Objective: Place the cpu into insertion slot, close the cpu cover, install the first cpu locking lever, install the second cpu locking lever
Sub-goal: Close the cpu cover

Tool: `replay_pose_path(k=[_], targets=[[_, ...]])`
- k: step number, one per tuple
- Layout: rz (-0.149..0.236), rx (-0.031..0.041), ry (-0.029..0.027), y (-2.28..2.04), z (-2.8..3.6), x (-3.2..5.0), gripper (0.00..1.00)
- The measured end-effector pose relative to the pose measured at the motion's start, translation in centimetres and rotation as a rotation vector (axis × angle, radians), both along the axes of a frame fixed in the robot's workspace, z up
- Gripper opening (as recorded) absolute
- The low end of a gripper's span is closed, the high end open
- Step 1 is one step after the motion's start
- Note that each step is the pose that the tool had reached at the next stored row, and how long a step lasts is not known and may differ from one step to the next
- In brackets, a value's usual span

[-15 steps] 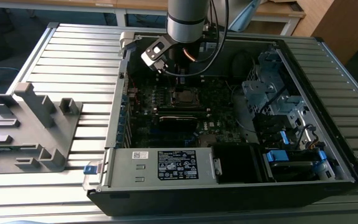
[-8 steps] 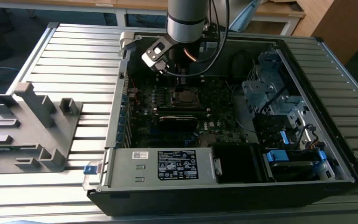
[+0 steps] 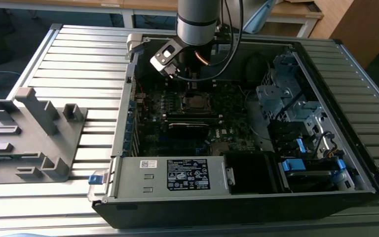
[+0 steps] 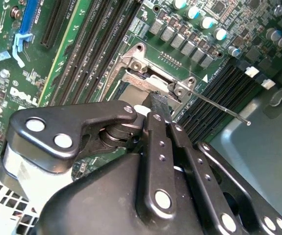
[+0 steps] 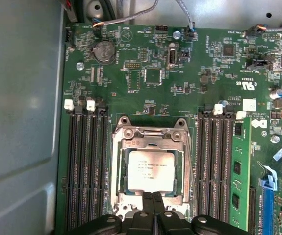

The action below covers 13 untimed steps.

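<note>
The cpu [image 5: 150, 170], a dull grey square chip, lies flat in the socket on the green motherboard. The cpu cover [image 5: 153, 138], a silvery frame, lies down around it, and the chip shows through its window. My gripper [image 5: 152, 199] is shut with its two black fingers pressed together and nothing between them. Its tip is at the socket's edge, just over the cover's rim [image 4: 141, 81]. A thin metal locking lever [image 4: 224, 110] sticks out from the socket's corner, past the gripper [image 4: 158, 104]. In the exterior view the arm [image 3: 196, 19] stands over the socket [image 3: 193, 102] inside the open computer case.
Black memory slots [image 5: 84, 166] flank the socket, and a green memory stick [image 5: 239, 171] stands in one. The case holds a power supply [image 3: 176, 175] at the front and drive bays [image 3: 288, 98] on the exterior view's right. A grey fixture [image 3: 31, 133] sits on the slatted table.
</note>
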<state>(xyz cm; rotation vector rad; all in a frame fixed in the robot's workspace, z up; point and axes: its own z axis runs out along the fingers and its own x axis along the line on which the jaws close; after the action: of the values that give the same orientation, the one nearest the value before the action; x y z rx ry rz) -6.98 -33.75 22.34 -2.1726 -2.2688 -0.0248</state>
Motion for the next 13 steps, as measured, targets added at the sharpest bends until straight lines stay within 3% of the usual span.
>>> replay_pose_path(k=[11, 13], targets=[[0.199, -0.0001, 0.0, 0.0, -0.04, 0.0, 0.1], [0.205, 0.0, 0.0, 0.0, -0.04, 0.0, 0.1]])
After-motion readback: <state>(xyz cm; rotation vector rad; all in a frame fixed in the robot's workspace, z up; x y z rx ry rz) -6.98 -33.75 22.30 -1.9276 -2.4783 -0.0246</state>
